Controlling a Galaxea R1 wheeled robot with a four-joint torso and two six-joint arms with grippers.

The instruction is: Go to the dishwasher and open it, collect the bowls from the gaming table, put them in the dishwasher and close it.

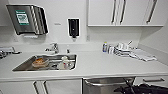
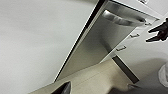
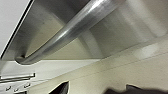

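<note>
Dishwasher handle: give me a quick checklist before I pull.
1. Dishwasher in front of the robot, under the counter edge: ok.
2. Door shut, steel front flush with the white cabinets: ok.
3. Bar handle close to the right wrist camera: ok.
4. Right claw near the handle's end, not around the bar in the left wrist view: not ok.
5. Right claw open: ok.
6. Left claw's state: cannot tell.
</note>
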